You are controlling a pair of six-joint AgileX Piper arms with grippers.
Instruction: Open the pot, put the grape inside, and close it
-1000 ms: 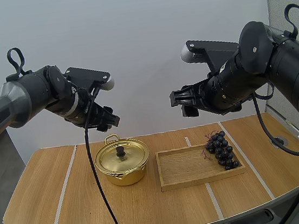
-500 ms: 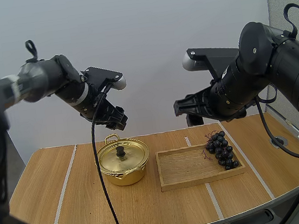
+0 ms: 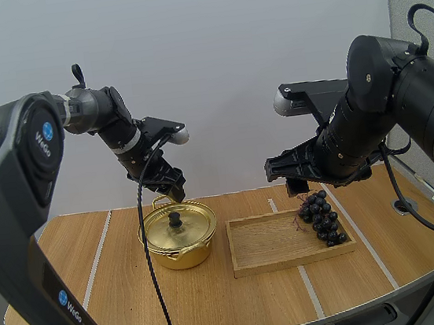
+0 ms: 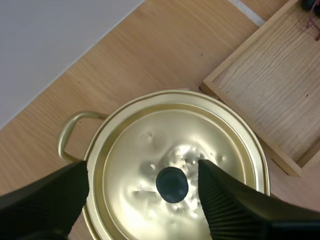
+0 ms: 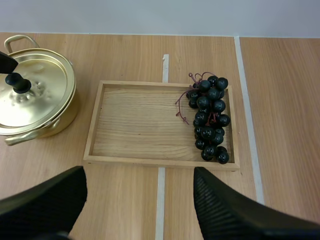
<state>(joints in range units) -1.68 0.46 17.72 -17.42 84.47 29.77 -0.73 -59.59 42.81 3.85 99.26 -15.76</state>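
- My left pincer (image 4: 142,172) hangs spread wide over the pot (image 3: 182,254), lid (image 4: 150,150) on.
- My right pincer (image 5: 139,172), likewise spread, hovers right of the pot.
- Grapes (image 5: 209,117) lie in the tray (image 5: 135,125) beside the pot, far end.

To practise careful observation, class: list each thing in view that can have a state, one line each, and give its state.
Pot, closed, upright.
Lid, seated on the pot.
Wooden tray, lying flat, bare at the pot's end.
Bunch of grapes, lying in the tray's far end, untouched.
Left claw, open, over the lid, holding nothing.
Right claw, open, over the tray, holding nothing.
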